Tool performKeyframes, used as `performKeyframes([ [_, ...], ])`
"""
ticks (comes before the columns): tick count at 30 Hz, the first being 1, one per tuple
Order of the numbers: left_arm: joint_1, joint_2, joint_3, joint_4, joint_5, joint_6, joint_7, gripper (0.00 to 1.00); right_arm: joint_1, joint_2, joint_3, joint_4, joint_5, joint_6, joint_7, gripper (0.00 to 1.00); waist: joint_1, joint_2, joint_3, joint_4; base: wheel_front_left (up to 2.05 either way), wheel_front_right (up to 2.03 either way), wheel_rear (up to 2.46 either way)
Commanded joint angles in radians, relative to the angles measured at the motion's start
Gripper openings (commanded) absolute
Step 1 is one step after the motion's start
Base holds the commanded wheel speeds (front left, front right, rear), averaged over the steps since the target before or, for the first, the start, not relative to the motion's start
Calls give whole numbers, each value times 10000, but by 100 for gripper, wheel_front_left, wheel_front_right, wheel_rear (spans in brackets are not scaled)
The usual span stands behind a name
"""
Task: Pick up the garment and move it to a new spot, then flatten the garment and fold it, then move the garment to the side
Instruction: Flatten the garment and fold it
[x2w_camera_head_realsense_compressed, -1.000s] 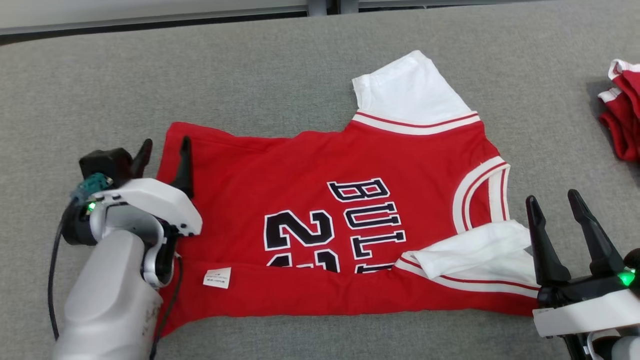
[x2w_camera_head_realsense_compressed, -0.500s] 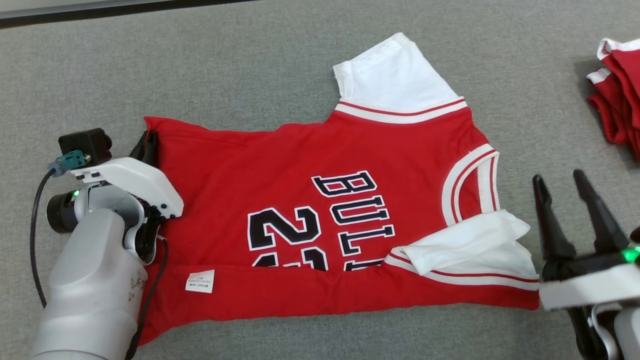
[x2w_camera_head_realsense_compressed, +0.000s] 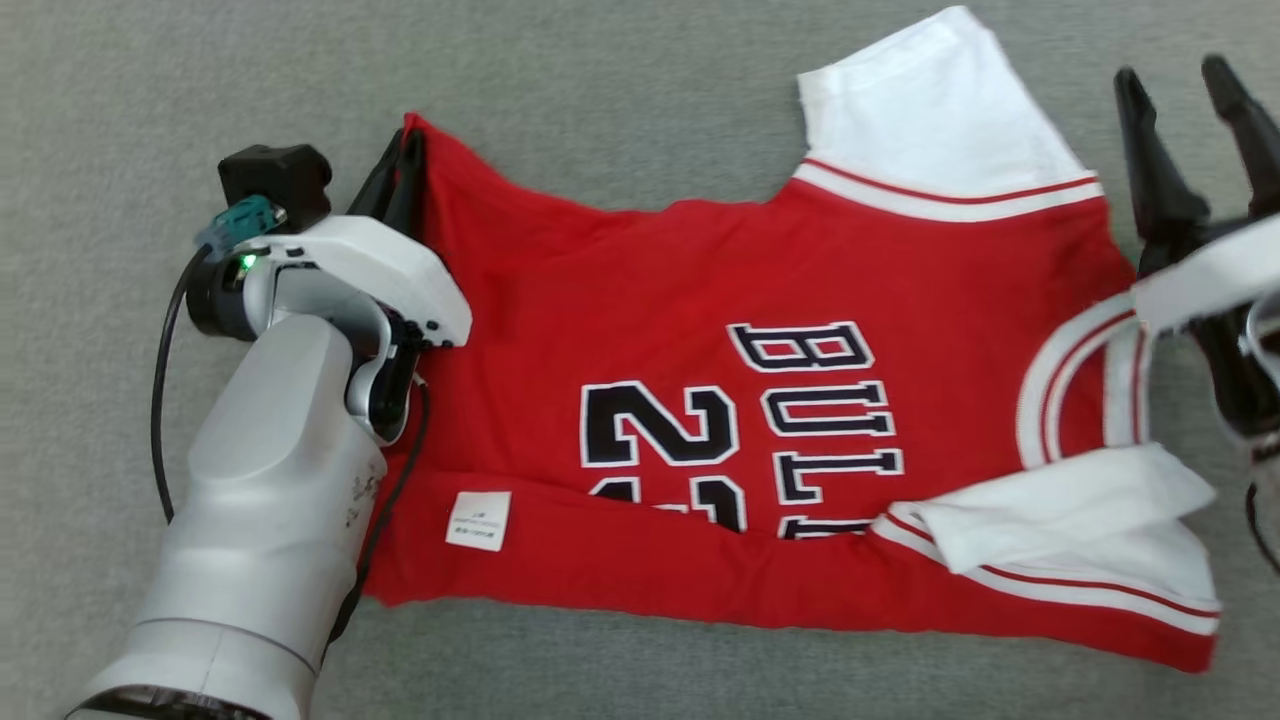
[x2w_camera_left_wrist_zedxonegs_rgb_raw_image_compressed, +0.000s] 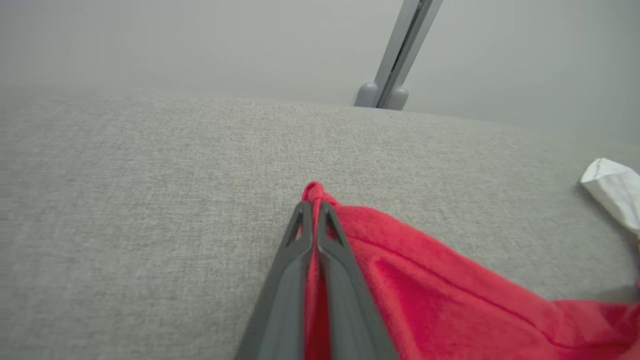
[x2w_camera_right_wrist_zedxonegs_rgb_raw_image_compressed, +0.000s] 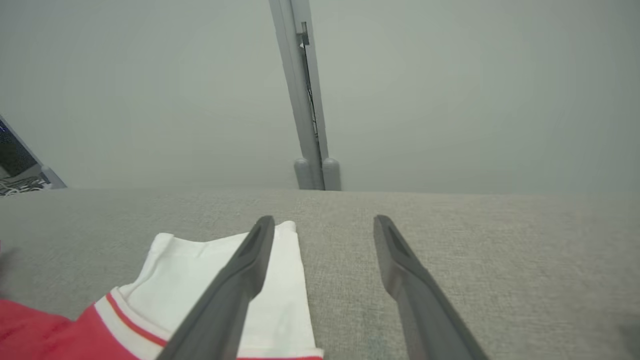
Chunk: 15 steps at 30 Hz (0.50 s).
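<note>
On grey counter (x2w_camera_head_realsense_compressed: 600, 110): red garment (x2w_camera_head_realsense_compressed: 700, 300) spread flat, print up, near long edge folded over, white tag (x2w_camera_head_realsense_compressed: 478, 520) showing. At its far left corner, left fingers (x2w_camera_head_realsense_compressed: 392, 182) pressed together, pinching cloth. In left wrist view, red fabric bunched between left fingers (x2w_camera_left_wrist_zedxonegs_rgb_raw_image_compressed: 295, 260), small nub poking past tips. At garment's right end, right fingers (x2w_camera_head_realsense_compressed: 1152, 170) spread wide, holding nothing, beside far white sleeve (x2w_camera_head_realsense_compressed: 930, 100). Right wrist view: one finger (x2w_camera_right_wrist_zedxonegs_rgb_raw_image_compressed: 235, 285) over sleeve edge, other over bare counter; contact with cloth cannot tell.
</note>
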Motion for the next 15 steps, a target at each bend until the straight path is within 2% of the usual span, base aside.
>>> performKeyframes([
  [1, -239, 26, -152, -91, -102, -60, -94, 0, -618, -199, 358, 416, 190, 2, 206, 100, 0, 0, 532, 633, 0, 0, 0],
  [5, -373, -24, -967, -629, -799, -91, -227, 0, -2109, -596, 1353, 1575, 764, 2, 735, 100, 0, 0, 782, 1122, 0, 0, 0],
  [10, -487, -18, -2204, -1336, -1769, 360, -322, 0, -3456, -895, 2473, 2832, 1439, 2, 1453, 100, 0, 0, 1016, 1552, 0, 0, 0],
  [15, -502, -22, -3010, -1638, -2371, 759, -440, 0, -4216, -993, 3468, 3823, 2053, 2, 2335, 100, 0, 0, 1096, 1728, 0, 0, 0],
])
